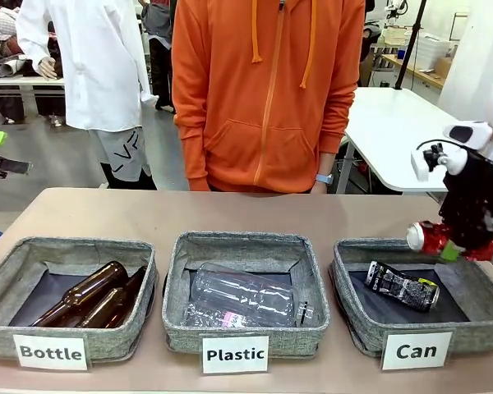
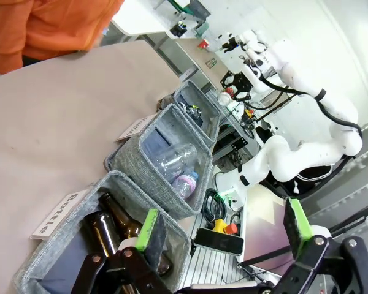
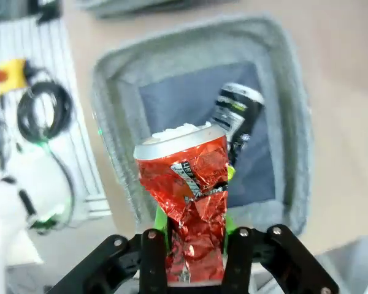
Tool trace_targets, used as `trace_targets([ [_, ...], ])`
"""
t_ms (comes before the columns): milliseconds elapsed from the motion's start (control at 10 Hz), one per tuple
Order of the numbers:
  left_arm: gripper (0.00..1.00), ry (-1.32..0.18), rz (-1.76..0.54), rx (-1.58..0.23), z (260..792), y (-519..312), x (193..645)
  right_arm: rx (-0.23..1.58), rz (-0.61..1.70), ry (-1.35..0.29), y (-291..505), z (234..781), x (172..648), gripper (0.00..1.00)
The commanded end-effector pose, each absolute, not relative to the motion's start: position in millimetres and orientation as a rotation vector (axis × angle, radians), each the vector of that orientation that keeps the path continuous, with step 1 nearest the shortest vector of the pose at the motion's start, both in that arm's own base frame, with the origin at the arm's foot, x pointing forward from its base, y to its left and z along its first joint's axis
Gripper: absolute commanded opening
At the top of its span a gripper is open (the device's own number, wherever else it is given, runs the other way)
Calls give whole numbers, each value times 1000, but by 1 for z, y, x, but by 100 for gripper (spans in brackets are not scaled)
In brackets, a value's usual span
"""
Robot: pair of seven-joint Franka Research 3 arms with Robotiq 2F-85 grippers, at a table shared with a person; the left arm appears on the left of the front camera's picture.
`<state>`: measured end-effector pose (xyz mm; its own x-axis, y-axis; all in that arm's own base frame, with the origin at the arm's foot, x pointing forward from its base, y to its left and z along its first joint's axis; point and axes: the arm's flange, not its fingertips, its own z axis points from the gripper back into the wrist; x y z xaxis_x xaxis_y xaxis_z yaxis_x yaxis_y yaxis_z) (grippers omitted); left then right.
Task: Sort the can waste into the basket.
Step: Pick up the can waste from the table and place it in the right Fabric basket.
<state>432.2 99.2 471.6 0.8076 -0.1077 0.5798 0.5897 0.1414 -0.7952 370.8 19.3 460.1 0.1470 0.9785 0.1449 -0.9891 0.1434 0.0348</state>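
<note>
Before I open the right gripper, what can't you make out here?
- Red can: lower end hidden between the right gripper fingers, right wrist view.
- Black can: print too small, front view.
- Can basket: right wall cut by the frame edge, front view.

i see the crushed red can at the right edge of the front frame, held above the back right rim of the basket; its silver top points toward frame left. in the right wrist view the same can fills the lower centre, crumpled and shiny, silver end up. the black can lies on its side inside the basket, on the dark floor, slanting toward lower right. the basket is grey fabric, rectangular, at lower right of the front frame, with a white "Can" sign on its near wall.
</note>
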Motion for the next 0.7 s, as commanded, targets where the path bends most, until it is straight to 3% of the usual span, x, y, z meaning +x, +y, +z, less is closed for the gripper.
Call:
trace_targets([
  [0, 100, -430, -526, -1337, 474, 99, 430, 223, 1578, -101, -3, 456, 365, 0],
  [300, 100, -430, -526, -1337, 474, 99, 430, 198, 1608, -112, -9, 452, 365, 0],
  [400, 100, -430, -526, -1337, 474, 99, 430, 206, 1597, -119, -6, 453, 369, 70],
  [500, 100, -430, -526, -1337, 474, 99, 430, 202, 1592, -122, -4, 454, 371, 90],
  [600, 100, -430, -526, -1337, 474, 99, 430, 192, 1590, -132, -5, 454, 371, 100],
])
